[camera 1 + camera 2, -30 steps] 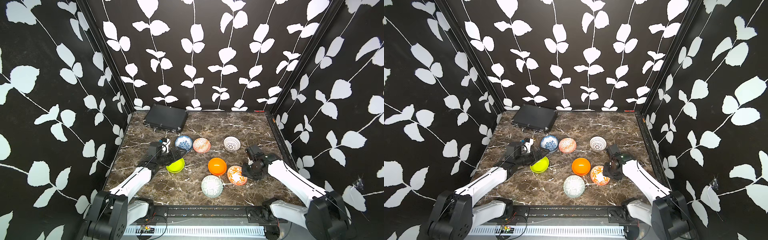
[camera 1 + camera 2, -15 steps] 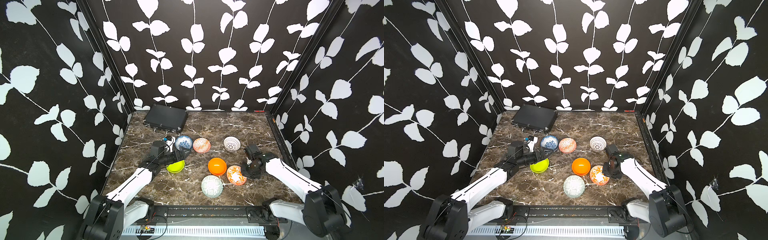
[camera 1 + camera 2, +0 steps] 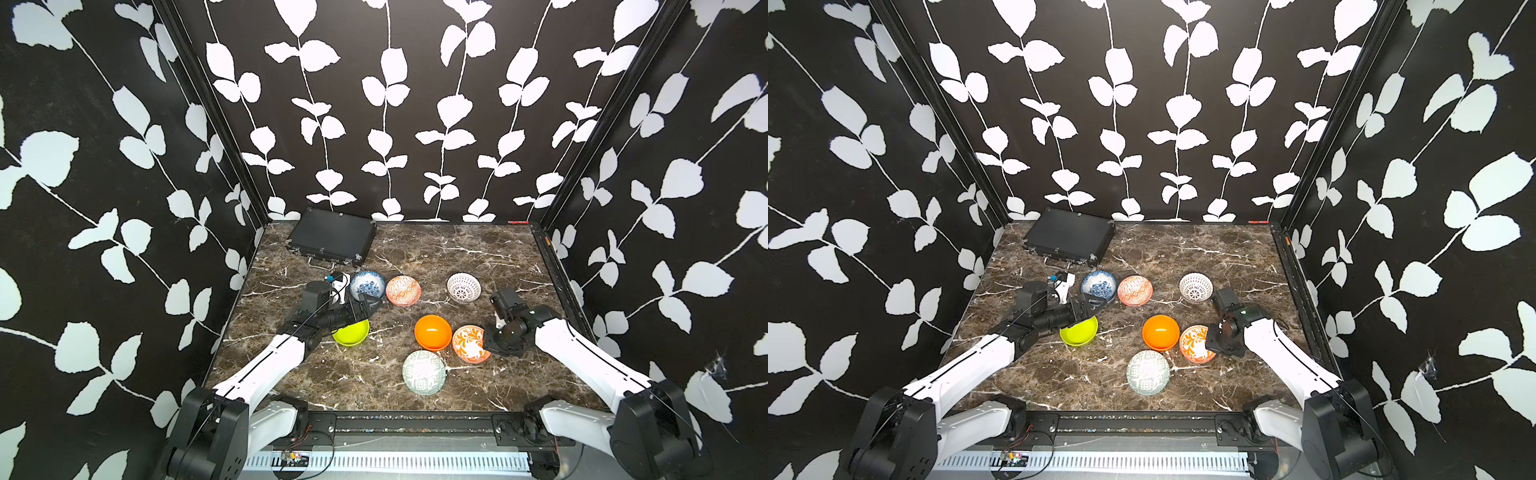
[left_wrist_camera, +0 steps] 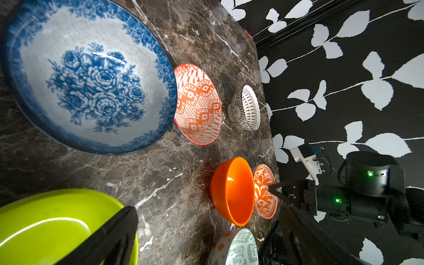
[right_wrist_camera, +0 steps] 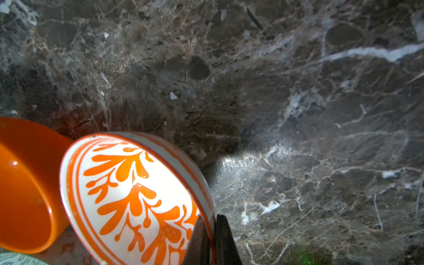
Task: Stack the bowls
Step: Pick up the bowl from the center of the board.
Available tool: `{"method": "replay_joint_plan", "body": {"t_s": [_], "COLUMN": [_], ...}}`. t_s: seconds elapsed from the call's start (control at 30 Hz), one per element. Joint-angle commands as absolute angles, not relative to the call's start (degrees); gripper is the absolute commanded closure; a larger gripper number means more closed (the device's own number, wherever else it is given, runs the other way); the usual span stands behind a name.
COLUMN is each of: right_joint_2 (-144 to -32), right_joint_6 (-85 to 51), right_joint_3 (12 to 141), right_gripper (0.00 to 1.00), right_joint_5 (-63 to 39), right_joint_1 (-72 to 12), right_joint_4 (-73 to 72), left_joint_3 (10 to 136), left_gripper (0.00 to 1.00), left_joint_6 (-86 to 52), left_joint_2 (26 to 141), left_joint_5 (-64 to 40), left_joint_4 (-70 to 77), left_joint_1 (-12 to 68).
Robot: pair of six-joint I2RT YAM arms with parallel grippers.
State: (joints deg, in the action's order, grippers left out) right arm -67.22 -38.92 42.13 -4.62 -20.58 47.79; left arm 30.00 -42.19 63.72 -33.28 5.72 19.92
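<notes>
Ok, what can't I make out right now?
- Lime bowl: part hidden under left gripper, both top views.
- Right gripper's pinch on orange leaf bowl: hidden by its wrist in top views, fingers cut off at right wrist view's edge.
- Pale green bowl: cropped, wrist views.

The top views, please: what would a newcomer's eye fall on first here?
The white-leaf black walls dominate, then bright colour on the dark marble table: the plain orange bowl mid-table and the lime bowl by the open left gripper. The right gripper pinches the rim of the orange-white leaf bowl beside the orange one.
</notes>
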Motion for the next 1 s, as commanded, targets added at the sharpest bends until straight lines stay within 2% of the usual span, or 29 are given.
{"method": "replay_joint_plan", "body": {"t_s": [0.0, 0.13, 0.5, 0.7, 0.97], "right_joint_2": [-65.5, -63.7, -62.2, -68.9, -84.0], "right_joint_6": [-38.2, -37.6, -37.0, -37.5, -38.2], "right_joint_3": [44.6, 47.0, 59.4, 68.7, 83.9], "right_gripper": [1.0, 1.0, 1.0, 1.0, 1.0], "right_joint_5": [-2.3, -1.2, -4.4, -7.7, -6.1], "right_joint_1": [-20.4, -20.4, -20.4, -21.0, -29.1], "right_joint_4": [52.5, 55.6, 59.3, 56.7, 52.4], "left_joint_3": [31.3, 33.2, 31.9, 31.4, 30.2], "left_gripper": [0.01, 0.01, 0.01, 0.01, 0.01], "left_joint_6": [-42.2, -40.1, -39.4, -39.2, -39.0], "left_joint_2": [62.3, 61.6, 57.8, 56.1, 51.3], "left_joint_5": [-32.5, -28.9, -23.8, -20.7, -12.1], "left_joint_4": [5.0, 1.1, 0.9, -0.5, -3.8], "left_joint_1": [21.4, 24.4, 26.0, 26.1, 26.0]}}
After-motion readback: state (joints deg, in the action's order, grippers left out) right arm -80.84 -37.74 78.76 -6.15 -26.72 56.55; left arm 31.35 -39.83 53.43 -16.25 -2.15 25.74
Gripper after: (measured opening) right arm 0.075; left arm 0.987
